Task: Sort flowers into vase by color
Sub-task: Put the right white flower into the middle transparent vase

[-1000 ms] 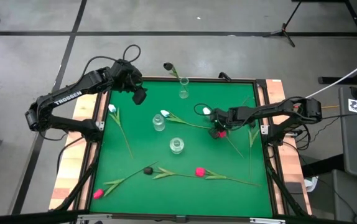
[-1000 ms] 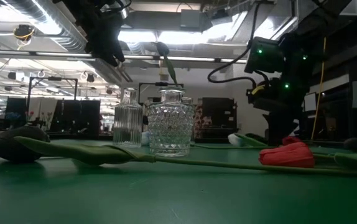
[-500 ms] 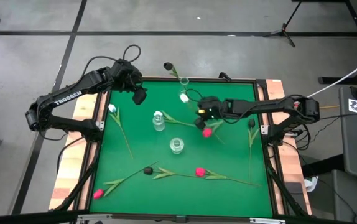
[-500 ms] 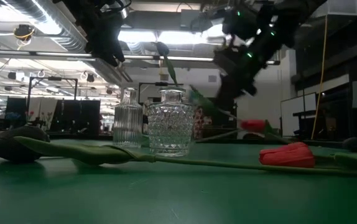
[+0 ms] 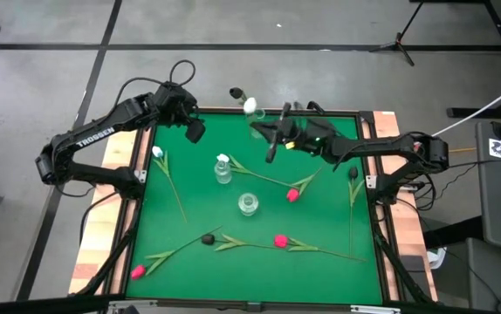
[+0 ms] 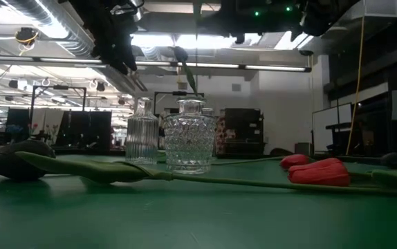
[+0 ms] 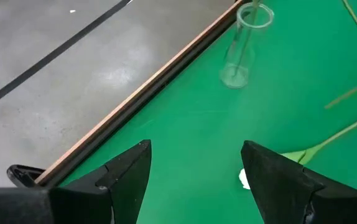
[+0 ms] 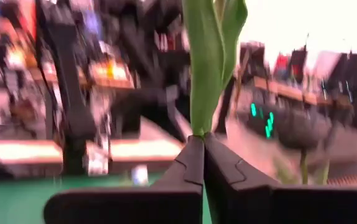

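Two arms are over the green worktop (image 5: 320, 218): the right gripper (image 5: 272, 144), raised near the far edge, has its fingers (image 8: 191, 168) pinched tight on the green stem of a white flower (image 5: 250, 105), whose head hangs just beside the tall vase (image 5: 257, 131) with the black flower (image 5: 235, 92). It is held by the stem, probably so the flower can be stood in a vase. The left gripper (image 5: 195, 131) waits at the far left, fingers (image 7: 129, 177) wide apart and empty; other flowers lie flat, a pink one (image 5: 292, 194) right of centre.
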Tool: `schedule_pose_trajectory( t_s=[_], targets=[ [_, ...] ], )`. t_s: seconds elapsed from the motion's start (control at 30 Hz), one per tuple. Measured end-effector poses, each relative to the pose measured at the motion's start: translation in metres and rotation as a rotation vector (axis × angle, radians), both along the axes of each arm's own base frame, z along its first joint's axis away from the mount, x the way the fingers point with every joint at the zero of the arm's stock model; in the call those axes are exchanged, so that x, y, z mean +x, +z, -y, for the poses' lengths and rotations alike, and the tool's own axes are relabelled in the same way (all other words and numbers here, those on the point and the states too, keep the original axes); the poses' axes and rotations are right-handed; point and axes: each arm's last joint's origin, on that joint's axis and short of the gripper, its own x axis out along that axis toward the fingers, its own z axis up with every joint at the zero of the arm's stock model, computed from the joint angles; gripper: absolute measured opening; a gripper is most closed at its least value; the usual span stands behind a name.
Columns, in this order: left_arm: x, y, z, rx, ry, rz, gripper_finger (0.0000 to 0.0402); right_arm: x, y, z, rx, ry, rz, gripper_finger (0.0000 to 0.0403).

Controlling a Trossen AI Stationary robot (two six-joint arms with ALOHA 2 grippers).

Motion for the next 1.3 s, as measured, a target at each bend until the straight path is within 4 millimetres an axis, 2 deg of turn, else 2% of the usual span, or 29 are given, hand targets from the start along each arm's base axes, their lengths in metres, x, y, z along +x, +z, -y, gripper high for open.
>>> schedule_pose_trajectory(
  t_s=[0.23,0.43,0.57,0.77,1.0,1.3],
  targets=[
    [-0.011,0.001,-0.014,0.028,0.048,-0.019,0.0249,0.006,0.005,0.007,-0.056,0.128,0.260,0.0001],
    [-0.022,0.008,-0.020,0.067,0.094,0.021,0.0249,0.005,0.006,0.011,-0.013,0.184,0.326,0.0001],
    [-0.038,0.022,-0.011,0.114,0.107,0.070,0.0249,0.004,0.013,0.019,0.012,0.245,0.344,0.0001],
    [-0.071,0.050,0.017,0.190,0.178,0.245,0.0249,0.008,0.044,0.032,-0.039,0.322,0.348,0.0000],
    [-0.098,0.067,0.045,0.251,0.241,0.388,0.0249,0.013,0.074,0.038,-0.095,0.400,0.301,0.0000],
    [-0.118,0.075,0.065,0.289,0.270,0.483,0.0249,0.015,0.075,0.037,-0.108,0.441,0.272,0.0000]
  ],
)
